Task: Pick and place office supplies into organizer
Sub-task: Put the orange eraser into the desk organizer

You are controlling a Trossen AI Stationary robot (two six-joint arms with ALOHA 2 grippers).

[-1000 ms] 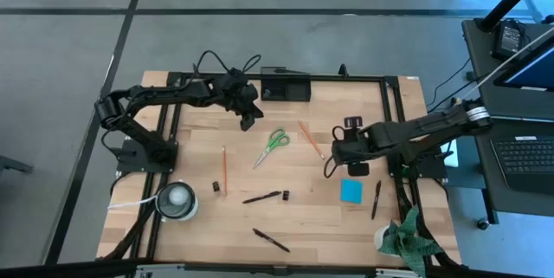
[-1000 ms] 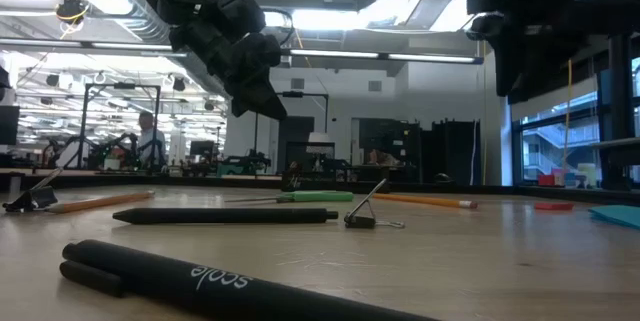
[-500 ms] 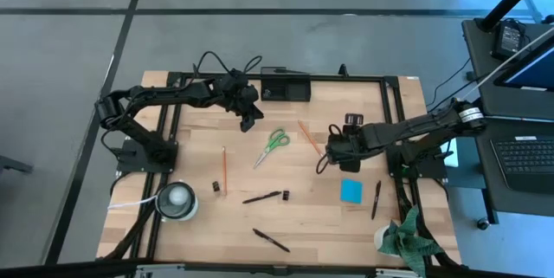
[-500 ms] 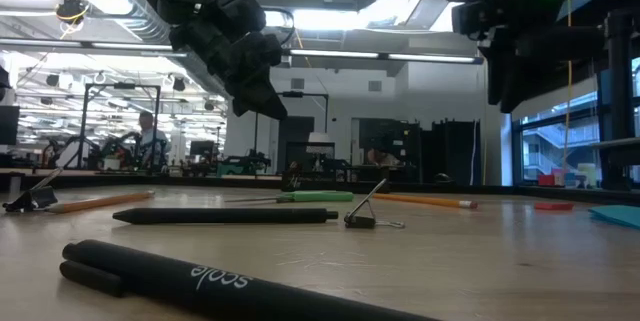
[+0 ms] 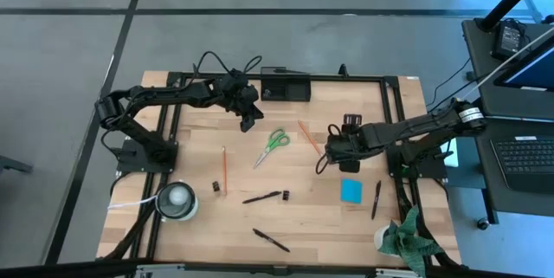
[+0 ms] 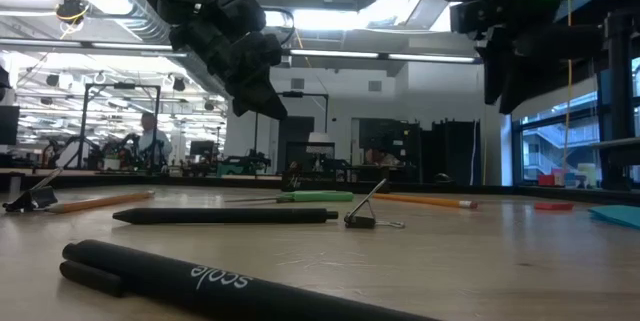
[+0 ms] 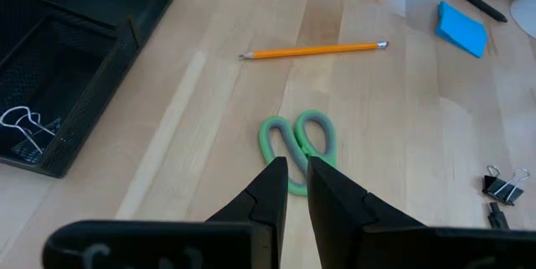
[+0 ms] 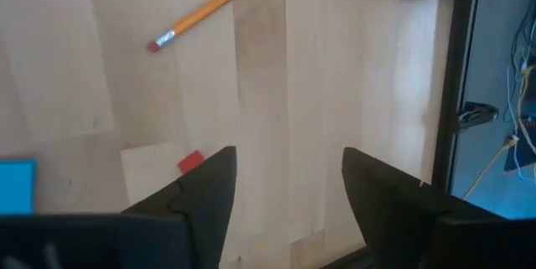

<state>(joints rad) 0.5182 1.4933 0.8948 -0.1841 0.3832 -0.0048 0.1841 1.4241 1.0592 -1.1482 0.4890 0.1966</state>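
Black mesh organizer [image 5: 286, 87] at upper centre of the high view, with one binder clip [image 7: 21, 126] inside and nothing else visible in it. Judged barely begun.

Left to place, all out on the wooden table [image 5: 190, 226]:
- green-handled scissors [image 5: 277, 144] at centre
- one pencil [image 5: 223, 170] left of centre, another [image 5: 310, 138] just right of the scissors
- blue note pad [image 5: 351, 190] at lower right
- small red piece [image 8: 191, 162]
- three black pens [image 5: 261, 197] along the lower part
- loose clips [image 5: 216, 187] near the left pencil

Left gripper [image 7: 293, 168] above the scissors, between them and the organizer, fingers nearly pinched together, gripping nothing. Right gripper [image 8: 289, 177] at centre right, about half open and empty, near the red piece and the second pencil's eraser end. Probably lining up a next pick.
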